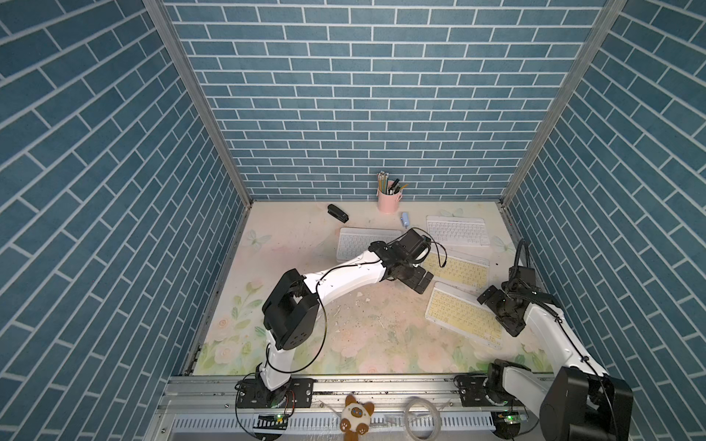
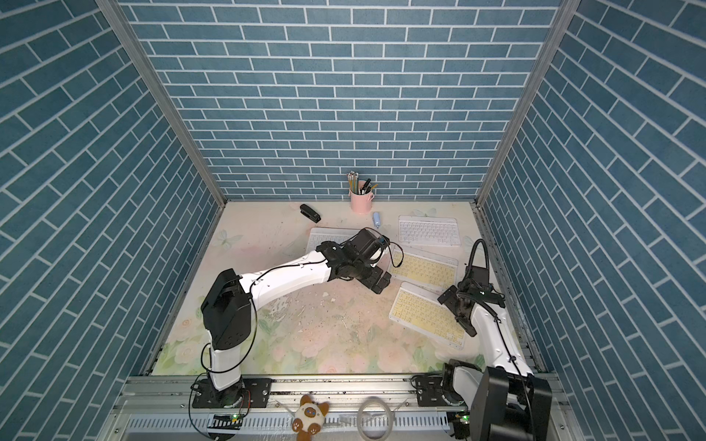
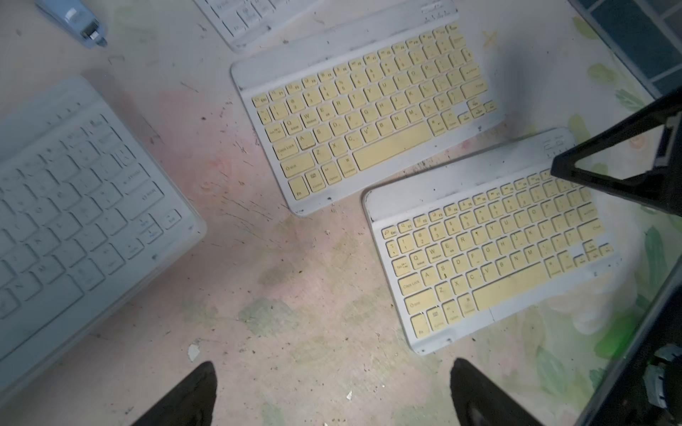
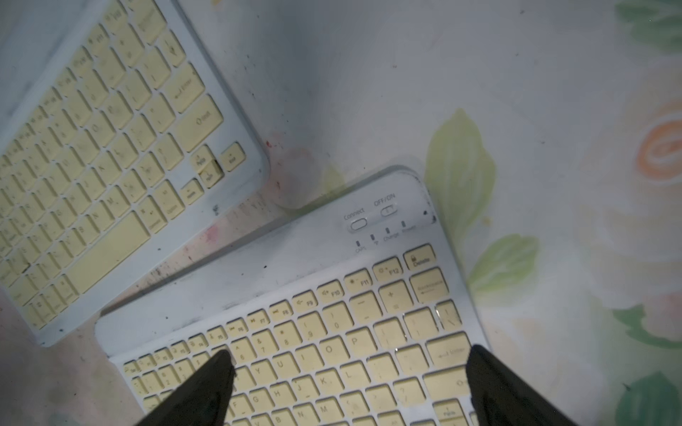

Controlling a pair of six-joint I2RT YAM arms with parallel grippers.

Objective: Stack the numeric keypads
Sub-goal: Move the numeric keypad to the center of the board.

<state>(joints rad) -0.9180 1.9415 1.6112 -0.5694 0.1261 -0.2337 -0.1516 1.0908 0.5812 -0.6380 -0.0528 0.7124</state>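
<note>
Both jaws are held wide, empty; the table's (image 1: 363, 336) front-edge yellow keypad (image 1: 460, 315) could be shoved by a shallow grasp.

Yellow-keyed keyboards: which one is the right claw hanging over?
The front yellow-keyed keyboard: the right gripper hangs open above its keys. The other yellow-keyed keyboard lies farther back.
</note>
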